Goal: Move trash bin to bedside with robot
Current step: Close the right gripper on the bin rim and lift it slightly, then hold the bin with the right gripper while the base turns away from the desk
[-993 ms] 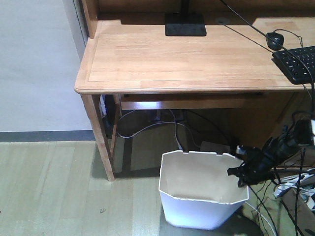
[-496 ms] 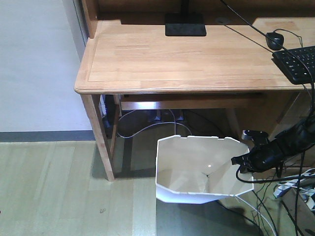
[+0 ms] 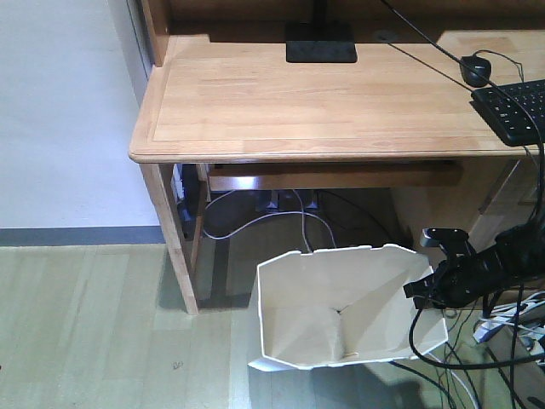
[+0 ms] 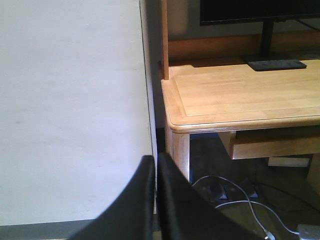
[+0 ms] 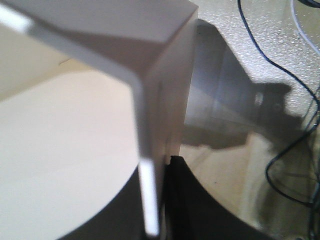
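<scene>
The right arm [image 3: 490, 266] was thin and black, with black cables [image 3: 412, 334] looping beneath. The left gripper [image 4: 155, 195] had two smooth, tapering black fingers [image 4: 182, 210].

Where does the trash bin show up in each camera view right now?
Front view: trash bin at bottom centre, tipped, in front of the desk.
Left wrist: not in it; the desk corner shows.
Right wrist: its white wall fills the left, close up.
Shared landmark: the desk, in front and left wrist views.
</scene>
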### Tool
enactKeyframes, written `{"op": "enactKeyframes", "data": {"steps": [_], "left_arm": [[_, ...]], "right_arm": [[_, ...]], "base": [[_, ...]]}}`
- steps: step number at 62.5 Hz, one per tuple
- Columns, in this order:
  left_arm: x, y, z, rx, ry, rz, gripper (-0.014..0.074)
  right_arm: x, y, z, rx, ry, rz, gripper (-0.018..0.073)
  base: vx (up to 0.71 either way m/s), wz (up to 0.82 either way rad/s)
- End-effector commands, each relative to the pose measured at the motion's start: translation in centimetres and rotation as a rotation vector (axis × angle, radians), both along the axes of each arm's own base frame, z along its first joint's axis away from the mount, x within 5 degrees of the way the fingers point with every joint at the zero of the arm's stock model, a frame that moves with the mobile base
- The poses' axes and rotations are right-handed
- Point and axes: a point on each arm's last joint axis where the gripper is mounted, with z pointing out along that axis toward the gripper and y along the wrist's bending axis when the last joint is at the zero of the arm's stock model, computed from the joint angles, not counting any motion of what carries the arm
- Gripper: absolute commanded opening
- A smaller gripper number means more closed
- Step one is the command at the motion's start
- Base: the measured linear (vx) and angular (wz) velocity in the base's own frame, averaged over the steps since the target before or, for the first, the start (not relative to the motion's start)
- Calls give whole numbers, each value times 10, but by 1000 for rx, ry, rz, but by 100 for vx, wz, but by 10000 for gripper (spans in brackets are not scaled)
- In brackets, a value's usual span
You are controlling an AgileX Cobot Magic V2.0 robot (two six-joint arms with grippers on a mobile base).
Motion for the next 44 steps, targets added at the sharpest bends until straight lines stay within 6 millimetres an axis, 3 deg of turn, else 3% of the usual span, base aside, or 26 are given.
{"op": "enactKeyframes", "data": {"steps": [1,44], "left_arm": [[0,0,1,-4,-64,-4,-6],[0,0,1,-4,-64,-4,-6]], "right_arm": [[13,12,36,178,-104,-28,-6],[12,19,40,266,-103,-6,-6]], "base": [[0,0],[0,0]]}}
